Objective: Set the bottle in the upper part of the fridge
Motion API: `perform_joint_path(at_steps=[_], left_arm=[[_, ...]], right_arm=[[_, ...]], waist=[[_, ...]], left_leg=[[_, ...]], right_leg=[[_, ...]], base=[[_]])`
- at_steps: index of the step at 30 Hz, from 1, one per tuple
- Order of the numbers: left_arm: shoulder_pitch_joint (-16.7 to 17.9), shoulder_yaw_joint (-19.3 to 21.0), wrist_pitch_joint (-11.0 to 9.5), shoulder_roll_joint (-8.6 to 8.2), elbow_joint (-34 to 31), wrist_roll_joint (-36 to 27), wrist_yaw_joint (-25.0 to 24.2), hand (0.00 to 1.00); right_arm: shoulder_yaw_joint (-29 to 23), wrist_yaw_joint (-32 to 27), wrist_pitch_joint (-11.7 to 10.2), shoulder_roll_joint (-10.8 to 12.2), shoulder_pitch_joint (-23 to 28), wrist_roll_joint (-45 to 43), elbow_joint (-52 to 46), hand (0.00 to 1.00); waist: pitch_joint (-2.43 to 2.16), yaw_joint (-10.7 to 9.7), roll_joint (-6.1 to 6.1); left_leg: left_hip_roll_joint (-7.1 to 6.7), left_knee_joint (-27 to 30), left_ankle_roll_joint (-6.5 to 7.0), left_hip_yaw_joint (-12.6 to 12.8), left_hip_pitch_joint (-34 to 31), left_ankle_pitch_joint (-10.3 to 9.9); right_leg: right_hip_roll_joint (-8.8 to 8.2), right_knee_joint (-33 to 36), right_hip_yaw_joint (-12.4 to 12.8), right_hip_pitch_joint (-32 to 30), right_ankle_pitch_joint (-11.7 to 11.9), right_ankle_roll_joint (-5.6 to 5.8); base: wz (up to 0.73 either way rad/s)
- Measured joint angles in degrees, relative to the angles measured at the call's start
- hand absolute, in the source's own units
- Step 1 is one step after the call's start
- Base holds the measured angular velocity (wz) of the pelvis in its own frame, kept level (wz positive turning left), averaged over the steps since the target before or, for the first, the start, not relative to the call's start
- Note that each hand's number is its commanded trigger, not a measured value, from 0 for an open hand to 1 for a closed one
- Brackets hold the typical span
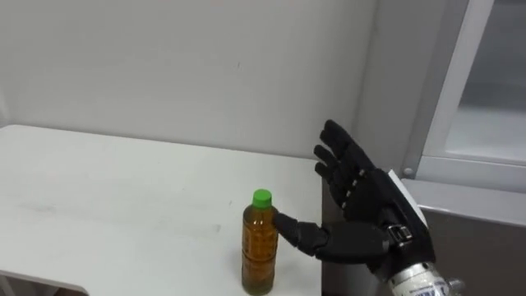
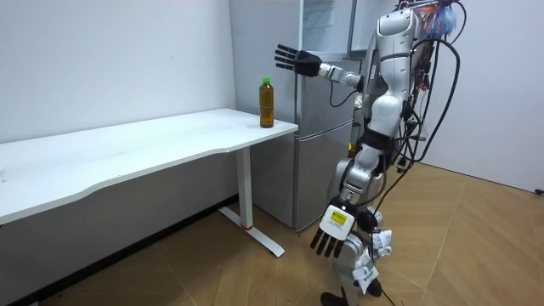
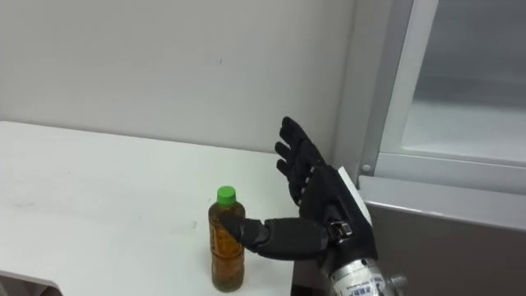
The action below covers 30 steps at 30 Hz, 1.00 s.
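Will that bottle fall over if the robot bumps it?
Probably: the bottle is tall, narrow, upright. It looks nearly full, so likely heavy for its size. Near the edge of the table, a push from the right hand might knock it off.

The clear plastic bottle of amber liquid with a green cap stands upright at the end corner of the white counter, near the tall grey fridge.

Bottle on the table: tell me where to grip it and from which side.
Grip the bottle round its amber body, below the green cap, from the robot's right: it stands upright near the table edge, and the open right hand hovers beside it.
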Motion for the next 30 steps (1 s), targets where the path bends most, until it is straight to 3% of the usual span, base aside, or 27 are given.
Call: perform_joint_path(at_steps=[9, 13, 18, 30], left_arm=[[-0.7, -1.3, 1.6, -0.14, -0.4, 1.6, 0.3, 0.0], [-0.7, -1.5, 2.0, -0.71, -1.1, 2.6, 1.5, 0.0], [-0.5, -2.1, 2.0, -1.17, -2.2, 2.5, 2.4, 0.0], [-1.4, -2.3, 1.7, -1.53, -2.3, 2.3, 3.9, 0.0]], right_arm=[[4.3, -1.8, 0.0, 0.0, 0.0, -3.9, 2.2, 0.0], [4.3, -2.5, 0.5, 0.0, 0.0, -6.2, 6.4, 0.0], [4.2, -4.0, 0.5, 0.0, 0.0, -7.1, 8.3, 0.0], [4.4, -8.2, 0.4, 0.0, 0.1, -7.3, 13.3, 0.0]], waist=[[0.15, -0.2, 0.79], [-0.38, -0.2, 0.9], [-0.56, 0.0, 1.34], [-0.31, 0.0, 1.44]], left_leg=[[-0.17, 0.2, 0.01, -0.5, -0.2, 0.0], [-0.33, 0.2, 0.04, -0.5, -0.4, 0.0], [-0.38, 0.2, 0.19, -0.5, -0.3, 0.1], [-0.4, 0.2, 0.19, -0.4, -0.8, 0.1]], right_leg=[[-0.24, -0.1, -1.0, 0.3, -0.1, 0.15], [-0.47, -0.1, -1.7, 0.5, -0.2, 0.32], [-0.54, 0.0, -1.8, 0.5, -0.3, 0.4], [-0.51, -0.2, -1.8, 0.3, -0.3, 0.4]], base=[[0.03], [0.11], [0.02], [0.0]])
